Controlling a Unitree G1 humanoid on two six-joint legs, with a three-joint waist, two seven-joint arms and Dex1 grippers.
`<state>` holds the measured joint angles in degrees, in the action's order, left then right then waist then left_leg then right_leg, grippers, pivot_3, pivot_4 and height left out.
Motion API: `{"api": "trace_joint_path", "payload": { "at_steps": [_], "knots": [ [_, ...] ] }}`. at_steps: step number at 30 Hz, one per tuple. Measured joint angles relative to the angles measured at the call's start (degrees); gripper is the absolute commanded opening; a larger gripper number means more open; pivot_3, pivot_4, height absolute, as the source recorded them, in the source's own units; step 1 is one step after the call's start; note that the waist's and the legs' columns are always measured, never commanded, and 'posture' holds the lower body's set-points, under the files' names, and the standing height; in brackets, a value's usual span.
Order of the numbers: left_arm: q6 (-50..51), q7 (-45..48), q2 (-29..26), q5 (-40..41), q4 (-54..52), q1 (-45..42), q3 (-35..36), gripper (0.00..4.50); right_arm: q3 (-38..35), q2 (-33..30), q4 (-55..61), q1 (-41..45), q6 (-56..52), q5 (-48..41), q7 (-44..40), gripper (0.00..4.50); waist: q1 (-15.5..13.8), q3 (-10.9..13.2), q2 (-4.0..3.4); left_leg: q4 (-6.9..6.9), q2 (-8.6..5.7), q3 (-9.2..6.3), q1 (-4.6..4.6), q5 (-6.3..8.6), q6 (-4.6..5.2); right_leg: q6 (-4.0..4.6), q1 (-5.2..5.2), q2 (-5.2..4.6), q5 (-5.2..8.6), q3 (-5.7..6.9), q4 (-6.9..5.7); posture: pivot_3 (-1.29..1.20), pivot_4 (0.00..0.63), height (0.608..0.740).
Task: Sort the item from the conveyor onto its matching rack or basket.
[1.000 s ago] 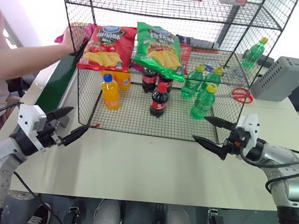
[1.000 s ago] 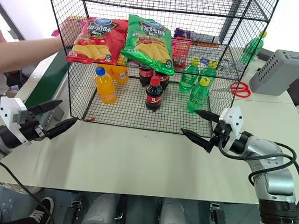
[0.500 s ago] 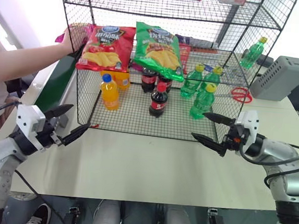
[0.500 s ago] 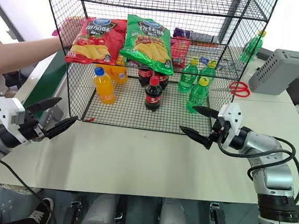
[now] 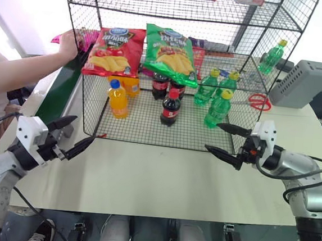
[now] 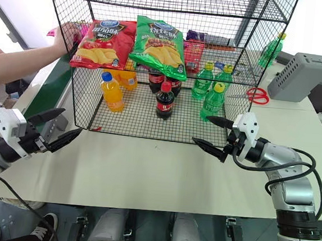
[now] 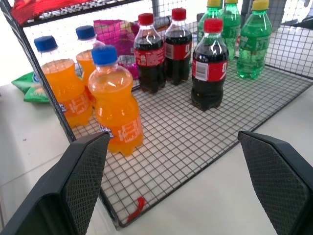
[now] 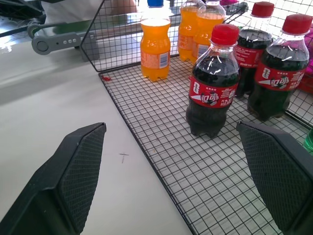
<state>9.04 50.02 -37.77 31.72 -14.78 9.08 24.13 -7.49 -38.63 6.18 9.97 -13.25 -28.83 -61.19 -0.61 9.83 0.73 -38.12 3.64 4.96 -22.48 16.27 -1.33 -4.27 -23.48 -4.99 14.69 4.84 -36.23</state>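
I count two chip bags on the middle tier of the black wire rack (image 5: 259, 27): one red chip bag (image 5: 114, 50) and one green chip bag (image 5: 171, 52), side by side; on the bottom tier I make out three orange soda bottles (image 5: 119, 99), three cola bottles (image 7: 209, 63) and three green soda bottles (image 5: 218, 109); one more green bottle (image 5: 272, 56) stands on the bench (image 5: 161, 182) behind the rack's right side, near a grey box (image 5: 302, 83) and red scissors (image 5: 259, 101).

The pink chip bag (image 5: 85, 36) is at the rack's far left corner, just behind the red bag, over the far end of the green conveyor (image 5: 62, 92); a person's hand (image 5: 70, 43) is on it, the forearm reaching in from the left.

My left gripper (image 5: 76, 135) hangs above the bench's front left, fingers spread wide, holding nothing; the pink bag lies well beyond it, farther back and higher; my right gripper (image 5: 228, 142) hangs before the rack's right front corner, fingers likewise spread and empty, with the bag well apart on the opposite side of the rack.
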Motion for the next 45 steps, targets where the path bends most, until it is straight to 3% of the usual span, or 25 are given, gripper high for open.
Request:
{"api": "trace_joint_path", "payload": {
  "at_steps": [21,27,33,41,45],
  "knots": [
    [-3.93,-0.12,-0.44,-2.29,-0.96,3.68,2.87,4.5,1.7,1.63,0.86,1.02,-1.53,-0.48,-0.28,4.45,0.01,0.0,0.0,0.0,0.01,0.0,0.0,0.0,0.0,0.01,-0.01,0.0,0.0,0.0,0.0,0.0,0.15,0.74],
    [-17.09,0.14,-1.72,-10.78,2.37,6.65,7.32,4.5,3.76,3.92,7.17,1.22,-8.05,-5.45,0.79,4.45,0.09,0.0,0.0,0.01,0.04,0.0,-0.01,0.01,0.01,0.03,-0.05,0.01,0.01,0.0,0.0,0.0,0.15,0.74],
    [-33.17,-1.84,-2.76,-20.86,7.54,13.81,16.24,4.5,10.08,8.46,11.42,4.72,-15.18,-9.96,1.76,4.45,0.51,0.0,-0.03,0.04,0.11,-0.06,-0.02,0.01,0.01,0.24,-0.15,-0.01,0.06,0.0,0.0,0.0,0.15,0.74],
    [-51.95,-9.45,-2.97,-35.73,19.82,22.88,21.98,4.5,18.33,14.75,7.57,9.98,-13.87,-5.71,1.81,4.45,0.35,-0.04,0.05,0.04,0.13,0.0,-0.08,0.03,0.03,0.26,-0.21,-0.06,0.07,0.01,0.01,0.0,0.15,0.74],
    [-54.49,-12.25,-3.53,-37.39,23.16,23.76,21.84,4.5,19.16,15.45,6.62,10.53,-13.16,-4.82,1.15,4.45,0.06,-0.08,0.12,0.04,0.19,0.0,-0.11,0.04,0.03,0.26,-0.24,-0.09,0.07,0.01,0.01,0.0,0.15,0.74]
  ]
}}
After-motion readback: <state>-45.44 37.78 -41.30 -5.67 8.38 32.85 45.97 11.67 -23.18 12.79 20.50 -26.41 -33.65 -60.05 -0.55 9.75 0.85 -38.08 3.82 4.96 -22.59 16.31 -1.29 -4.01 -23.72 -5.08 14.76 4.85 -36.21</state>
